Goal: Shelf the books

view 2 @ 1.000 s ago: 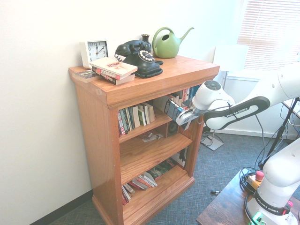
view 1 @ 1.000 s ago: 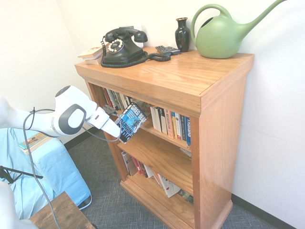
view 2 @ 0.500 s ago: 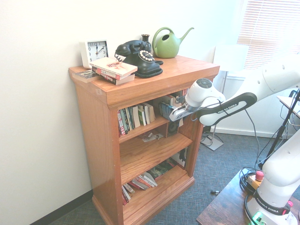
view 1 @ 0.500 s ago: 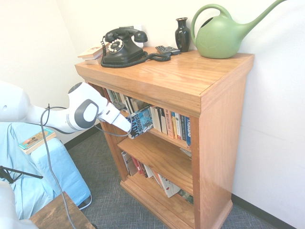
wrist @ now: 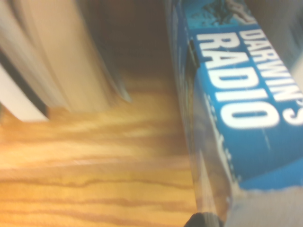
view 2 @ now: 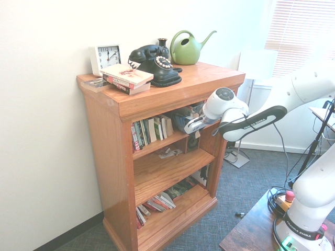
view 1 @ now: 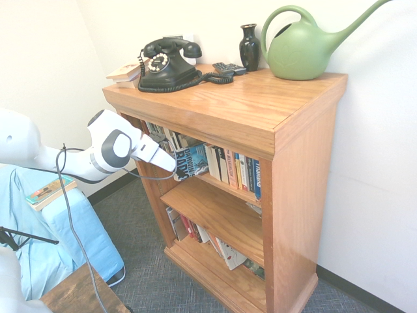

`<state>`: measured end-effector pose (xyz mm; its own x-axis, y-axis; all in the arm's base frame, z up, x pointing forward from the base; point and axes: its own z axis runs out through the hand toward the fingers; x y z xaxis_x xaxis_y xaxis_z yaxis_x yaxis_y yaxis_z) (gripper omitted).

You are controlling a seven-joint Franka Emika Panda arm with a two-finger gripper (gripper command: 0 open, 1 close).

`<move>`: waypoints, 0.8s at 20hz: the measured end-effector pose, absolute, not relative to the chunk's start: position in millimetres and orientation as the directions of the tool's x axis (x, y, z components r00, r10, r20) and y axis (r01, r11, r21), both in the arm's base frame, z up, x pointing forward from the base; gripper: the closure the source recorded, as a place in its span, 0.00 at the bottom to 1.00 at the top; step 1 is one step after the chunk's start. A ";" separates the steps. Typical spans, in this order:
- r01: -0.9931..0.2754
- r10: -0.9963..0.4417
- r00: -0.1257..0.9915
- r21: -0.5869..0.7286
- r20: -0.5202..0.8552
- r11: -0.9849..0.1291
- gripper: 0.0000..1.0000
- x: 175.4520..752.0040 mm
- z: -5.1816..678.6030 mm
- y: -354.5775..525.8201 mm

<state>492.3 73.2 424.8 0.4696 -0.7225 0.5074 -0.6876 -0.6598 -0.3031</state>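
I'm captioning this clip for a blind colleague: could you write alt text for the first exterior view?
A white robot arm's gripper pushes a blue paperback, "Darwin's Radio", into the top tier of an orange-brown wooden bookcase, beside a row of upright books. On the bookcase's top stand a black rotary telephone, a dark vase and a green watering can.

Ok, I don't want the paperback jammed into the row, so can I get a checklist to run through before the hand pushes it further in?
1. Grip: the hand is shut on the book: ok.
2. Tier: the book is at the top tier of the shelf, under the overhang: ok.
3. Gap: bare shelf board shows beside the book in the wrist view, between it and the leaning books: ok.
4. Book upright: it tilts, not parallel to the standing row: not ok.
5. Bottom edge resting on the board: cannot tell.
6. Depth left behind the book: cannot tell.
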 end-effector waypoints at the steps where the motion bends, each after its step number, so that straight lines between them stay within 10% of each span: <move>1: -0.687 -0.722 0.468 -0.304 0.509 -0.660 1.00 493.9 424.0 75.6; 16: -0.663 -0.719 0.369 -0.375 0.589 -0.648 1.00 526.6 399.9 97.8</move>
